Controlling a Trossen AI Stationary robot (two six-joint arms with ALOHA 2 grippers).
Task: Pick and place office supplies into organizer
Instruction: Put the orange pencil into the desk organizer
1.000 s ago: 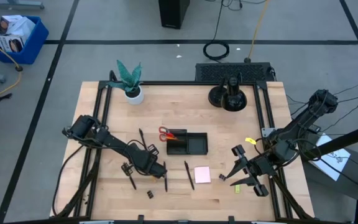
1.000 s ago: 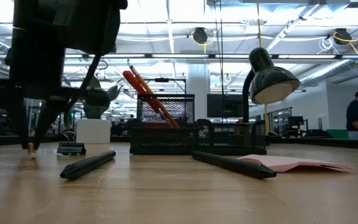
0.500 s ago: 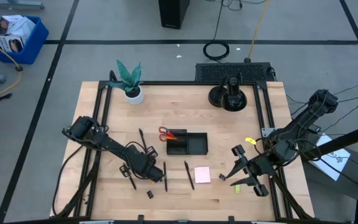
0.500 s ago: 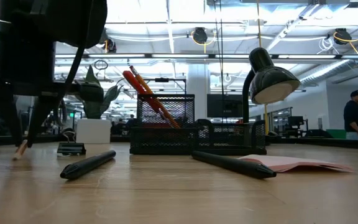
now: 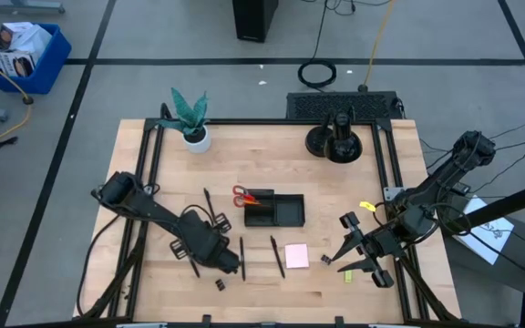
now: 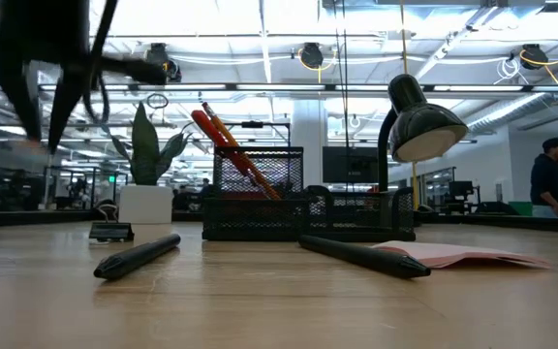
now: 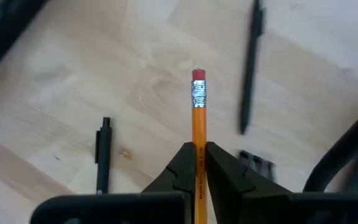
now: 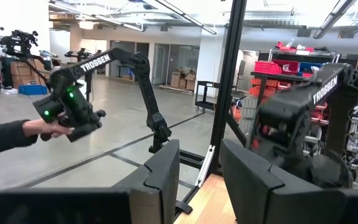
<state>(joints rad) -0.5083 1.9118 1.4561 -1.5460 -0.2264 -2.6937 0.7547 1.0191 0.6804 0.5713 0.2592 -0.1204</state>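
Note:
My left gripper (image 7: 197,152) hangs over the table's near left (image 5: 215,256), shut on an orange pencil (image 7: 197,112) whose eraser end (image 7: 198,76) sticks out past the fingertips. The black organizer (image 5: 276,210) sits mid-table; in the low view its mesh cup (image 6: 257,179) has orange pencils and red scissors (image 6: 209,124) leaning in it. Black pens (image 5: 278,256) (image 5: 241,258) (image 5: 208,202), a pink sticky-note pad (image 5: 296,256) and a binder clip (image 5: 219,285) lie flat on the wood. My right gripper (image 5: 358,255) is raised at the near right, open with nothing between its fingers (image 8: 197,180). My left gripper pinches the pencil's shaft (image 7: 197,142) between its two fingers (image 7: 180,167), some way back from the eraser end. The pencil lies along the fingers, which slant down from above. It is lifted clear of the table.
A potted plant (image 5: 190,119) stands at the far left and a desk lamp on a round black base (image 5: 335,141) at the far right. A small yellow-green piece (image 5: 349,275) lies near my right gripper. Bare wood lies left of the organizer. A person (image 6: 552,179) stands beyond the table.
My left gripper has risen, staying shut on the pencil. The pencil's low end, which stood close to the table a second ago, is now lifted well clear. The right arm has kept still.

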